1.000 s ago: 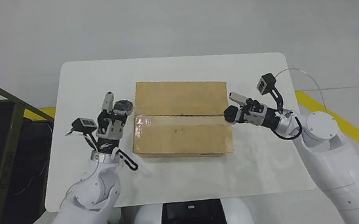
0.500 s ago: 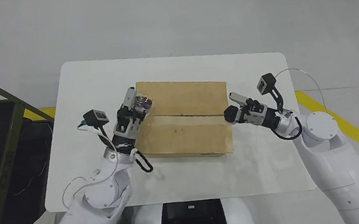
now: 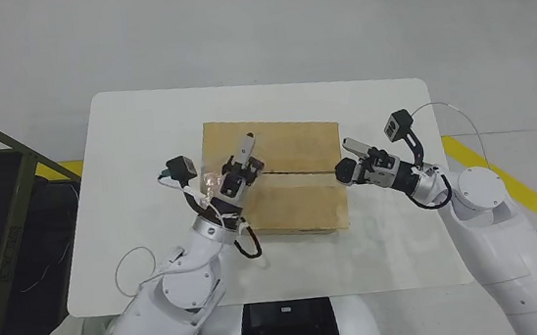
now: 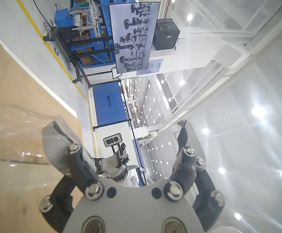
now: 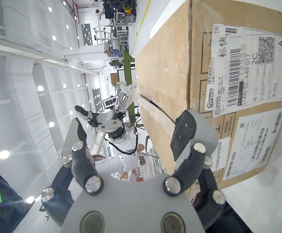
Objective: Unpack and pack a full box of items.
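A cardboard box (image 3: 270, 179) sits closed in the middle of a white table (image 3: 127, 133). The left gripper (image 4: 116, 126) hovers over the left part of the box top, jaws apart, with a strip of clear tape (image 4: 26, 136) clinging to one finger. The right gripper (image 5: 132, 122) is at the box's right end, jaws apart and holding nothing. The sticky strip may not drop from the finger, and could foul the next grasp or stick back onto the flaps. Nothing clamps the box, so a pull on a flap could slide or tip it. The box is brown. Its two top flaps meet along a seam (image 3: 289, 170) running left to right, and printed shipping labels (image 5: 242, 66) cover its right end.
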Tool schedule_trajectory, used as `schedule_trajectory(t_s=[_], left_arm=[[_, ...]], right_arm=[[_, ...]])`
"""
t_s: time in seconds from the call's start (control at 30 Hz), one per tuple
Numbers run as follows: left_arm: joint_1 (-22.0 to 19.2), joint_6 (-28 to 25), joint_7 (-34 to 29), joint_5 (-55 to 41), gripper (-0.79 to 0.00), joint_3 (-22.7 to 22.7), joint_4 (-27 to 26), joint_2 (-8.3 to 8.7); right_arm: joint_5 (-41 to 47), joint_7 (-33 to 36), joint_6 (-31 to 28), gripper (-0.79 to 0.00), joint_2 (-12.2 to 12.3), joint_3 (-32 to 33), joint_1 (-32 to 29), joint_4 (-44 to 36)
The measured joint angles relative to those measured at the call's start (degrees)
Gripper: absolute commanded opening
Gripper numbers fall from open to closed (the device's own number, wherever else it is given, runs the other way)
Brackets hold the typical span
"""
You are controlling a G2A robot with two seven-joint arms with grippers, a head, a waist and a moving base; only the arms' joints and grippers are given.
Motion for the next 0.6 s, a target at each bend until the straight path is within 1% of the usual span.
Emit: schedule_trajectory(t_s=[0.13, 0.23, 0.4, 0.6], left_arm=[[-1.05, 2.61, 0.55, 2.25, 0.000, 1.32, -0.03, -0.60], [-1.32, 3.45, 0.29, 2.83, 0.000, 1.61, -0.18, -0.91], [-0.92, 3.03, -0.37, 2.99, 0.000, 1.60, -0.43, -1.27], [-0.10, 1.87, -5.05, 4.79, 0.000, 1.17, -1.61, -1.27]], right_arm=[[0.00, 0.00, 0.00, 0.000, 0.00, 0.00, 0.00, 0.00], [0.00, 0.00, 0.00, 0.000, 0.00, 0.00, 0.00, 0.00], [0.00, 0.00, 0.00, 0.000, 0.00, 0.00, 0.00, 0.00], [0.00, 0.00, 0.00, 0.000, 0.00, 0.00, 0.00, 0.00]])
